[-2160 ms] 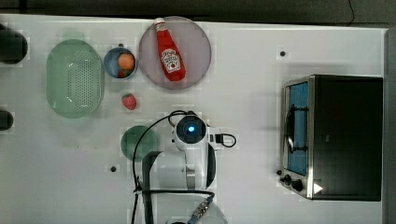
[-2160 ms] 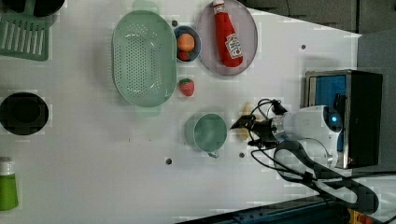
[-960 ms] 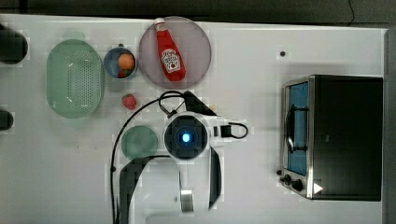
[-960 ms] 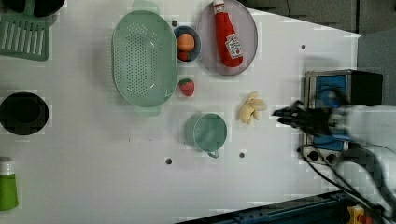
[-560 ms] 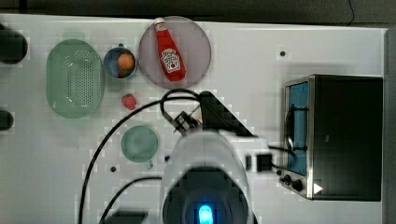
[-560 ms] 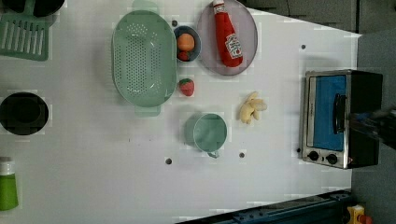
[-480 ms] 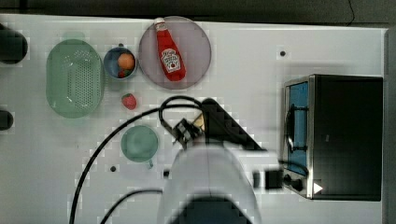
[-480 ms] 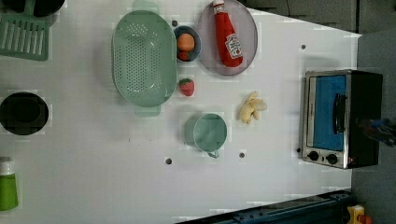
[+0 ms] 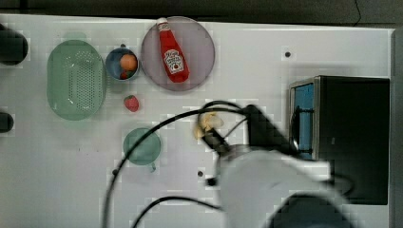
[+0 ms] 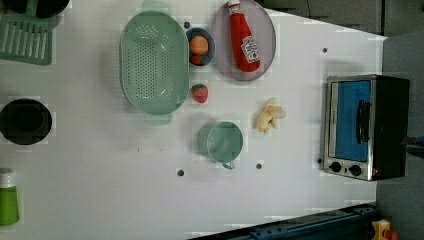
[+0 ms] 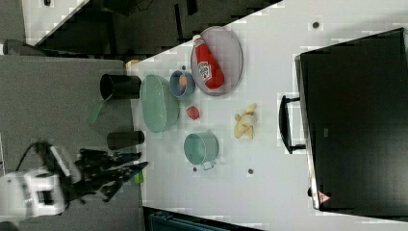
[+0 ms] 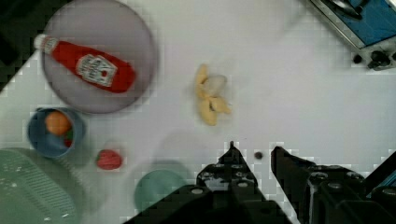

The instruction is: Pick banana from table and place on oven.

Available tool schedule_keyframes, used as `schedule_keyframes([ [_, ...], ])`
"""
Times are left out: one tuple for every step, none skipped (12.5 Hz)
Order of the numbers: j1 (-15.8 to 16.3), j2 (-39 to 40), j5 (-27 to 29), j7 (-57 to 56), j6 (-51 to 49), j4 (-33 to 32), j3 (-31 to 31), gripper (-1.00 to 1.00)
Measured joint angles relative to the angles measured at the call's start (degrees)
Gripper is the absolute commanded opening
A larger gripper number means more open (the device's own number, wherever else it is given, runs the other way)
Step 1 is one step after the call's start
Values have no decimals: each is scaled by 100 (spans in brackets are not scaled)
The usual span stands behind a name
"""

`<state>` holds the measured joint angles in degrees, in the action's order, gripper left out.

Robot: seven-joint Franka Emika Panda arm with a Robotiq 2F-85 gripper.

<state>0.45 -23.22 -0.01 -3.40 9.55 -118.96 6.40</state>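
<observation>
One banana (image 12: 211,99) lying loose on table (image 10: 300,190), left view's left of oven (image 10: 367,127). Gripper (image 12: 254,161) hovering part-open, empty. Risk: splayed peel slipping w/ off-centre pinch.

The top view and left view both look straight down on the table (image 9: 266,47), sharing the oven (image 10: 385,125) and ketchup plate (image 9: 199,47). The right view looks down obliquely from farther off (floor beside the table included). The wrist view hangs nearer, above the banana (image 12: 210,95).
</observation>
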Motion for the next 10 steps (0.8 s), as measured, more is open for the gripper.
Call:
schedule_keyframes([
  [-20, 164, 11, -290, 97, -11, 334, -50],
  [-55, 393, -45, -580, 269, -11, 728, -50],
  [-147, 669, -105, -930, 484, 22, 1128, -50],
  [-279, 913, -101, -1358, 762, -11, 1473, -50],
  [-347, 1172, -194, -1862, 1098, -34, 1852, -50],
  [-399, 1487, -241, -2346, 1421, -11, 2203, -50],
  [-433, 1808, -240, -2838, 1707, 56, 2529, -50],
  [-446, 2095, -201, -3364, 1923, 134, 2826, -50],
  [-476, 2324, -161, -3809, 2005, 257, 3033, -50],
  [-525, 2485, -178, -4204, 2074, 369, 3170, -50],
])
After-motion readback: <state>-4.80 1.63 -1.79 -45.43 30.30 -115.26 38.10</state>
